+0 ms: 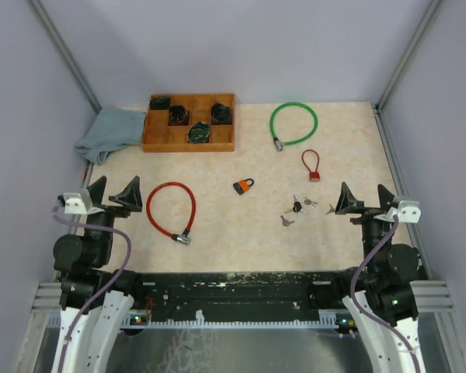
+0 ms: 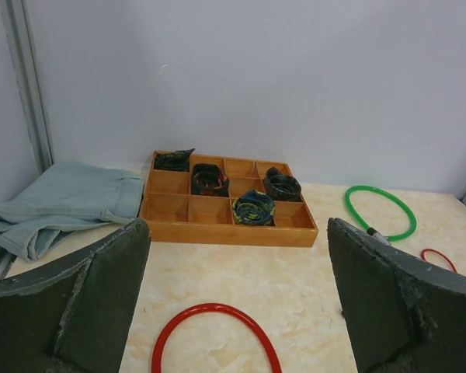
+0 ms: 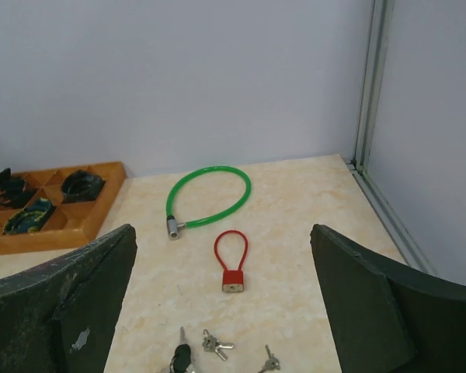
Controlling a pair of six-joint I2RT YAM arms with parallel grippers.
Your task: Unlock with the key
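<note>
Several keys lie loose right of the table's middle: a black-headed key point(image 1: 296, 207) point(image 3: 181, 358), a small bunch point(image 3: 216, 343) and single keys point(image 1: 286, 221) point(image 3: 269, 361). An orange padlock point(image 1: 245, 186) sits mid-table. A small red cable padlock point(image 1: 311, 165) point(image 3: 232, 264) lies just beyond the keys. Further off lies a green cable lock point(image 1: 293, 124) point(image 3: 206, 198), and at the front left a red cable lock point(image 1: 171, 210) point(image 2: 216, 338). My right gripper point(image 1: 365, 200) point(image 3: 221, 256) is open, just right of the keys, holding nothing. My left gripper point(image 1: 114, 196) point(image 2: 238, 256) is open and empty, left of the red cable lock.
A wooden compartment tray point(image 1: 189, 145) point(image 2: 225, 231) with dark rolled items stands at the back left. A grey-blue cloth point(image 1: 109, 134) point(image 2: 62, 198) lies beside it by the left wall. Walls with metal rails close in both sides.
</note>
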